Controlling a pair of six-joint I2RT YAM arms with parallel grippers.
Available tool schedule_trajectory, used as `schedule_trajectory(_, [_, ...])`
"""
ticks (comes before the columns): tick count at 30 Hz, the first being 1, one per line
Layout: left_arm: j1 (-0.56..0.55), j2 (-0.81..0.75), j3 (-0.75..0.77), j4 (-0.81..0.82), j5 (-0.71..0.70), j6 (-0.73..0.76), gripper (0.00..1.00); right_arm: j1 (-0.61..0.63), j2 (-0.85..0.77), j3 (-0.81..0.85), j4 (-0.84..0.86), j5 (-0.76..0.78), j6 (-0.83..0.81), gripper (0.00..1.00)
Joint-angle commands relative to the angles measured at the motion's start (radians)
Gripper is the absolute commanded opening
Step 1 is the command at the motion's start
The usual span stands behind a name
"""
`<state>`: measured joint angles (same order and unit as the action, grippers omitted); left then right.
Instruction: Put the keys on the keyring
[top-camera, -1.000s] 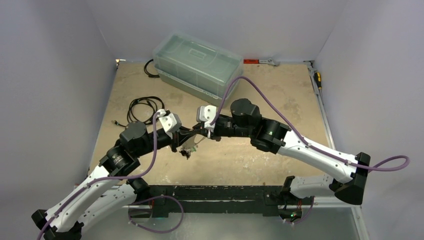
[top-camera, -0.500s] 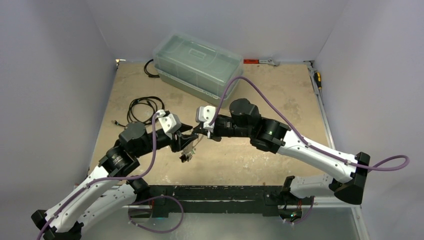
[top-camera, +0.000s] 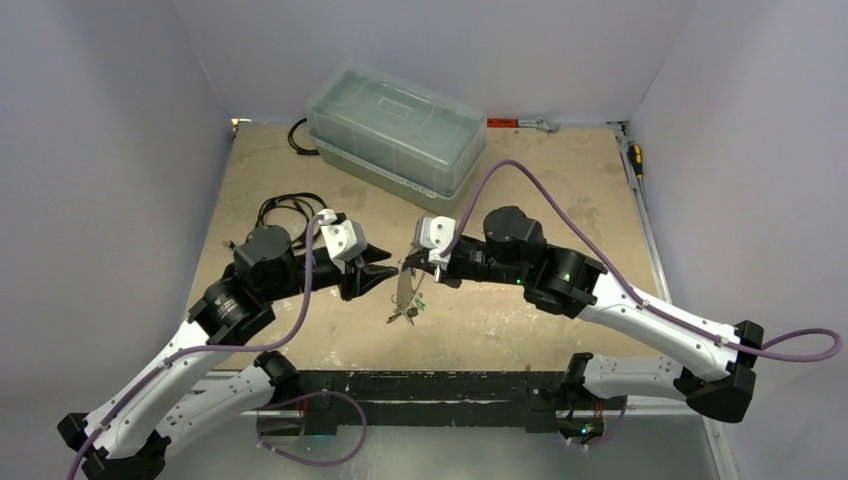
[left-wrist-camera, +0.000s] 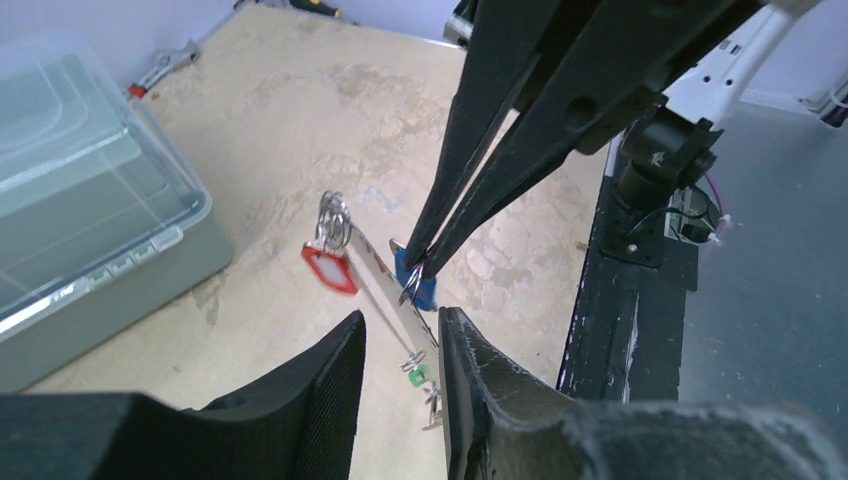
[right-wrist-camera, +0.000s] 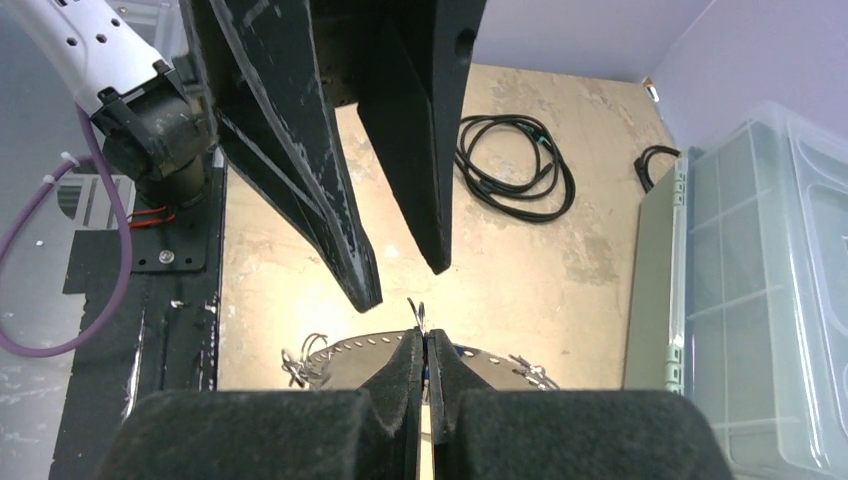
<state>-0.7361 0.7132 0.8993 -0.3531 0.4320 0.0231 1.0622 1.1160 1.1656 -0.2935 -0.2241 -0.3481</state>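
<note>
the right gripper (left-wrist-camera: 417, 270) has its jaws pinched tight at the rim of the keyring (right-wrist-camera: 352, 346), beside the blue-tagged key (left-wrist-camera: 416, 290). the ring hangs edge-down above the counter (left-wrist-camera: 300, 120), with a red-tagged key (left-wrist-camera: 328, 268) and a green-tagged key (left-wrist-camera: 415, 376) dangling from it. the left gripper (top-camera: 388, 270) sits just beside it, jaws narrowly parted and holding nothing. this looks like a regrasp mid-threading. next, the left must close squarely on the rim without twisting the ring.
</note>
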Motion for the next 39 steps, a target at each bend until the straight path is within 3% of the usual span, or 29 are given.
schedule_trajectory(1, [-0.004, 0.000, 0.066, 0.000, 0.077, 0.049, 0.31, 0.004, -0.036, 0.000, 0.039, 0.014, 0.011, 0.00])
schedule_trajectory(14, [-0.009, 0.091, 0.053, 0.055, 0.083, 0.073, 0.30, 0.004, -0.049, -0.001, 0.026, -0.009, 0.009, 0.00])
schedule_trajectory(23, [-0.018, 0.012, -0.024, 0.125, 0.080, 0.134, 0.27, 0.005, -0.046, 0.002, 0.000, -0.048, 0.009, 0.00])
schedule_trajectory(39, [-0.041, 0.019, -0.063, 0.126, 0.098, 0.147, 0.23, 0.005, -0.059, 0.012, 0.027, -0.135, 0.021, 0.00])
